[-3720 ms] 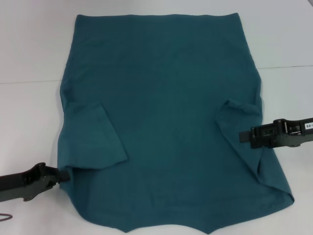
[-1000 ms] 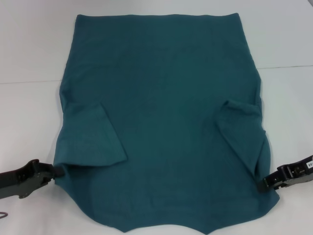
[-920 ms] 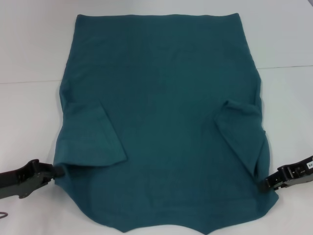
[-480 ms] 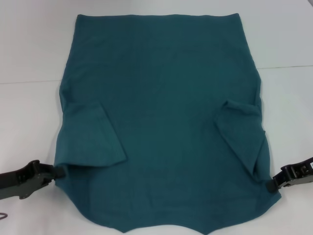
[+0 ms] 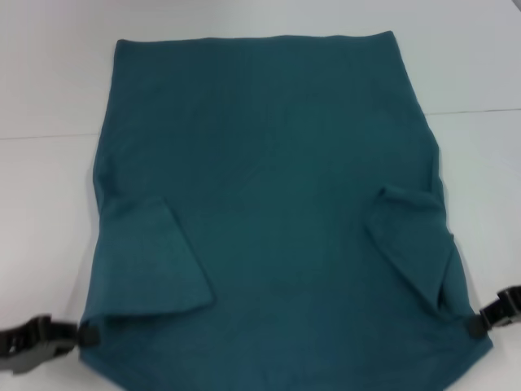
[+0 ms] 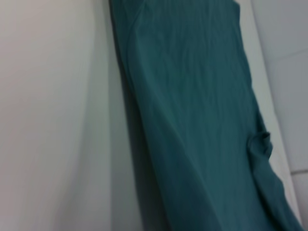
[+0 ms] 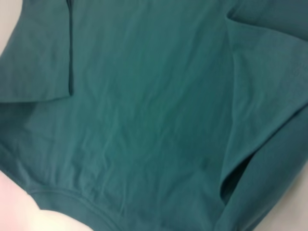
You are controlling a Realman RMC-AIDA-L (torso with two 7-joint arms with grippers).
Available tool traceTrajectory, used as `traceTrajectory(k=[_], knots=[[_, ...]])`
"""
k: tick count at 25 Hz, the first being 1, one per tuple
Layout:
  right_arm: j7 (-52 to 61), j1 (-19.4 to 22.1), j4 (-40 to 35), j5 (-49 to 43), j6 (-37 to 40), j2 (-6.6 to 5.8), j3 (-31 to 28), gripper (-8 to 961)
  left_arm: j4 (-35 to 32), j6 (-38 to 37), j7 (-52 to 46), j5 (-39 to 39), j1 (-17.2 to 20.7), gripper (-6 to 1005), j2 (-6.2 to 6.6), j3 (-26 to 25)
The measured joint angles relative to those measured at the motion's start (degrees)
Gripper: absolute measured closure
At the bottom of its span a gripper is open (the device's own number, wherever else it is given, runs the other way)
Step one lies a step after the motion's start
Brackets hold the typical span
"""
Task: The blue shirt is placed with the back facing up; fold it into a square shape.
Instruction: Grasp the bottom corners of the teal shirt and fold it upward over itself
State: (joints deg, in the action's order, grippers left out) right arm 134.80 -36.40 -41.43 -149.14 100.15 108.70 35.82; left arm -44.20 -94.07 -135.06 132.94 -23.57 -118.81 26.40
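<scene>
Large dark teal-blue short-sleeved knit T-shirt (image 5: 277, 220) lies on the white surface (image 5: 49, 90) with its near end lifted, plain back up, both sleeves folded inward over the body. Left gripper (image 5: 81, 335) is at the shirt's near left edge, just below the folded left sleeve; fingers are clamped on the fabric edge. Right gripper (image 5: 476, 325) is at the near right edge beside the folded right sleeve; fingers at the hem, clamped on the fabric too. Wrist views show only shirt fabric and surface.
</scene>
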Motion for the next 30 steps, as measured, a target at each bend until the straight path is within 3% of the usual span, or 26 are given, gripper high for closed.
traceTrajectory(k=[9,16,20,21,22,24,27,30], knots=[[-1.9,3.1,-0.1,0.0,6.3,0.53,0.0,926,-4.1,-9.3,2.4,6.1,3.7,981,-0.08,-0.5],[-3.2,4.2,-0.2,0.6,6.8,0.27,-2.9,927,-5.2,-12.0,2.9,6.0,3.1,981,0.12,-0.6],[-5.0,2.8,-0.3,6.5,6.9,-0.96,-6.2,927,-3.6,-12.9,2.5,2.4,-0.2,980,1.59,-1.5],[-4.5,2.1,-0.2,10.3,5.8,-1.74,-7.0,927,-0.9,-13.2,0.7,0.9,-3.1,980,3.19,-2.9],[-4.5,2.1,-0.2,10.3,5.8,-1.74,-7.0,927,-0.9,-13.2,0.7,0.9,-3.1,980,3.19,-2.9],[-3.0,1.4,-0.1,12.6,3.4,-2.15,-8.1,927,1.4,-11.9,-2.3,0.7,-6.0,980,4.52,-3.6],[-0.1,0.5,0.3,14.4,-2.4,-2.13,-9.1,927,3.6,-7.6,-6.0,0.8,-9.7,980,5.97,-3.8],[2.4,-0.4,0.5,15.0,-8.7,-1.29,-9.0,927,5.7,-1.6,-8.1,0.8,-12.9,980,6.69,-3.3]])
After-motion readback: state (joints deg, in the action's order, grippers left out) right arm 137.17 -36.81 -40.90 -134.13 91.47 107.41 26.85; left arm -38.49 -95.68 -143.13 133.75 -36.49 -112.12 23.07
